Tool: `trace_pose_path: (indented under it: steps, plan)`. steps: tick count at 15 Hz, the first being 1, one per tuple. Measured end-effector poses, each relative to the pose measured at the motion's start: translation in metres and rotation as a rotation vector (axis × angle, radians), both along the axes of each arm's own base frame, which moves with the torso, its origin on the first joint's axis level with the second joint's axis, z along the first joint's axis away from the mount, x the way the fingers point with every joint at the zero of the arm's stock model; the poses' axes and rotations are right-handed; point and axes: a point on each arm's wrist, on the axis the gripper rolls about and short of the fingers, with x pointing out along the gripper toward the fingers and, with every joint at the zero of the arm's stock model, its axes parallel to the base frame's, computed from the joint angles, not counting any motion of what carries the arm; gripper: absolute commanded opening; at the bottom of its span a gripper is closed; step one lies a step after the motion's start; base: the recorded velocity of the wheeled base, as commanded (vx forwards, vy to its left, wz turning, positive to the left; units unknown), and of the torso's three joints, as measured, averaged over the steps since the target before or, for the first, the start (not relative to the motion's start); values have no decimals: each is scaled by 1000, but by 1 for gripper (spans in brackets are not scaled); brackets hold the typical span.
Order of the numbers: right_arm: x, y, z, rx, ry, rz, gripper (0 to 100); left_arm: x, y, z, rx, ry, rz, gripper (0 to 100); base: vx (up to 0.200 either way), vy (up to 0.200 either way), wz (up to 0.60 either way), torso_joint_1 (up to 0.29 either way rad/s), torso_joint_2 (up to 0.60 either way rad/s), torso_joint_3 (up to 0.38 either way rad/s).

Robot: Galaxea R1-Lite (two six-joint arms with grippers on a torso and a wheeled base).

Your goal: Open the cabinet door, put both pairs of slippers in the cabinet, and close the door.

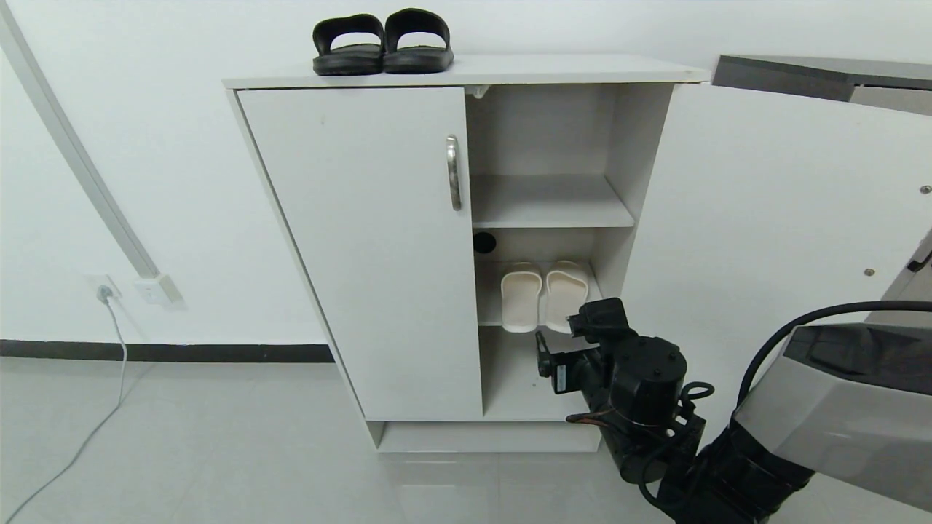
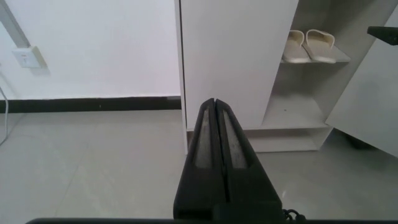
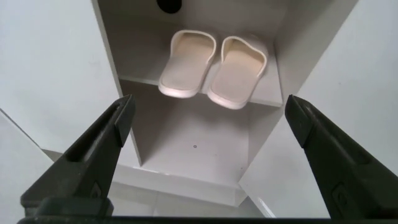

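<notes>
1. Black fingers of the right end effector (image 3: 209, 102) are spread wide apart with nothing between them. It is held low before the open right half of the cabinet (image 1: 553, 69), near the cream slippers (image 1: 543, 295) and slightly below them.
2. The left end effector (image 2: 214, 107) is pressed together and empty. It is held above the tiled floor (image 2: 93, 162), well apart from the cabinet.
3. The cream slippers are found inside the cabinet, side by side on the lower shelf (image 1: 488, 309), heels toward the front.
4. The black slippers (image 1: 384, 44) are seen on the cabinet top, side by side and touching, above the left door (image 1: 364, 255).
5. The left door is shut, with a metal handle (image 1: 453, 172) at its inner edge. The right door (image 1: 764, 218) is swung wide open.
6. A wall socket (image 1: 105, 291) with a grey cable (image 1: 95, 429) is seen to the cabinet's left.
</notes>
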Motion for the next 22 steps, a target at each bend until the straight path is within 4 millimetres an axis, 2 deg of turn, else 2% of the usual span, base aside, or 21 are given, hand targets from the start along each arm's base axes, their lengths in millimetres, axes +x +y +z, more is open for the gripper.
trace_pose_path:
  steps: [4,19,22]
  plan:
    - [-2,-3,-4,-9,8,0,100,0,0,0,0,0,0,0,0,0,0,0,0,0]
    - [-6,-7,-10,-32,29,33,100,0,0,0,0,0,-4,0,0,200,0,4,2,6]
    - [-6,-6,-10,-32,28,35,100,0,0,0,-5,0,0,0,0,0,0,0,0,0]
